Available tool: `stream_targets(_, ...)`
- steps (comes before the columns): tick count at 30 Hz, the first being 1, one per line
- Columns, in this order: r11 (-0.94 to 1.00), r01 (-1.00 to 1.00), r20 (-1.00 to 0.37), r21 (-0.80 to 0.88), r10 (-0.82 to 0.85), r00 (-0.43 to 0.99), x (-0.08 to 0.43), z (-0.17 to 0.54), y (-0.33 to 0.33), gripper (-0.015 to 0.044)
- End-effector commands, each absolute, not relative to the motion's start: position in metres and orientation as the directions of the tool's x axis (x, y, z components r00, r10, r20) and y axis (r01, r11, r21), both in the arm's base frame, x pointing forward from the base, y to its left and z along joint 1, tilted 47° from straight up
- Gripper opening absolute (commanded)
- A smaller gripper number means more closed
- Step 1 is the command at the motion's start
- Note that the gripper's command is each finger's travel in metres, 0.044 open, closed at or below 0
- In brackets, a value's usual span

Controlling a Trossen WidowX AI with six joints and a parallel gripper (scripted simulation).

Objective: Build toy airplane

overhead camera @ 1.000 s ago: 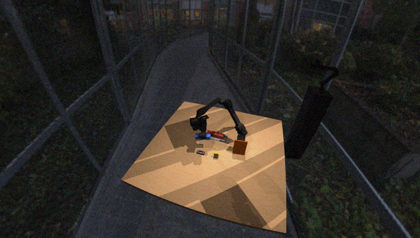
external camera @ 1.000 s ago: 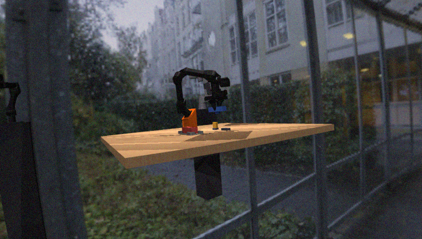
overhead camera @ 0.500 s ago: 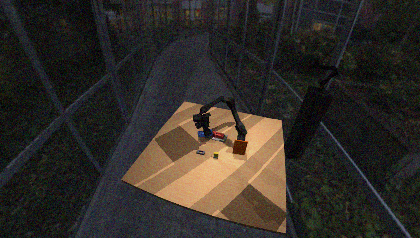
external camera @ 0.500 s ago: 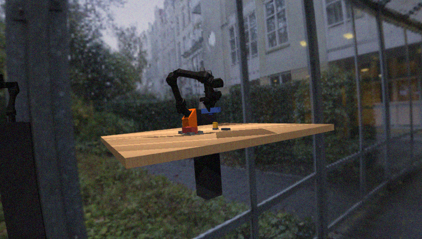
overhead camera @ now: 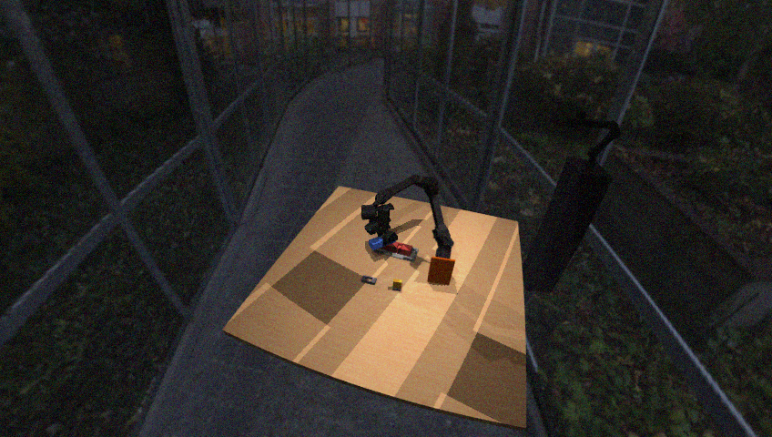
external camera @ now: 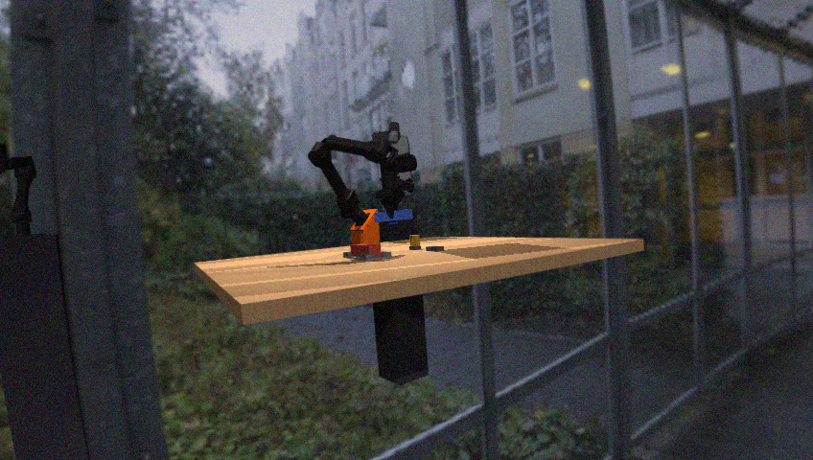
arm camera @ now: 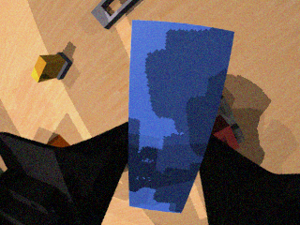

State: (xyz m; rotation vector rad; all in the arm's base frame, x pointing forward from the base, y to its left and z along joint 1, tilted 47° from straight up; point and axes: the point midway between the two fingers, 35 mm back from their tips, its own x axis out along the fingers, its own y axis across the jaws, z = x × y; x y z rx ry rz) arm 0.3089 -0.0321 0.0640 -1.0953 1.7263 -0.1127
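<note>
My gripper (overhead camera: 383,239) (external camera: 391,215) (arm camera: 167,129) is shut on the blue wing (overhead camera: 374,244) (external camera: 402,215) (arm camera: 164,84) and holds it level in the air, above the tail-side or nose-side end of the fuselage; I cannot tell which. The red fuselage (overhead camera: 401,248) (external camera: 364,249) (arm camera: 228,137) lies in the grey cradle (overhead camera: 413,256) (external camera: 386,254) and looks flat. The wing and right finger hide much of it in the wrist view. The wing's tab and the fuselage sockets cannot be made out clearly. The yellow tail fin (overhead camera: 397,283) (external camera: 414,240) (arm camera: 46,68) stands upright in a small dark holder.
An empty grey holder (overhead camera: 369,279) (external camera: 435,248) (arm camera: 104,16) lies near the tail fin. The orange arm base (overhead camera: 441,270) (external camera: 368,232) (arm camera: 58,141) stands beside the cradle. All of it is on the wooden table (overhead camera: 379,346) (external camera: 319,285).
</note>
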Motion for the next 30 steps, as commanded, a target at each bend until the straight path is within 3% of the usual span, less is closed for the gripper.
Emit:
stream_targets(1,0.543,-0.665,-0.704,-0.512,-0.709,-0.037,0.302,0.072,-0.042,0.0000)
stream_targets(30,0.245,-0.949,-0.686,-0.199,-0.726,-0.044,0.239,0.106,-0.100,0.0000)
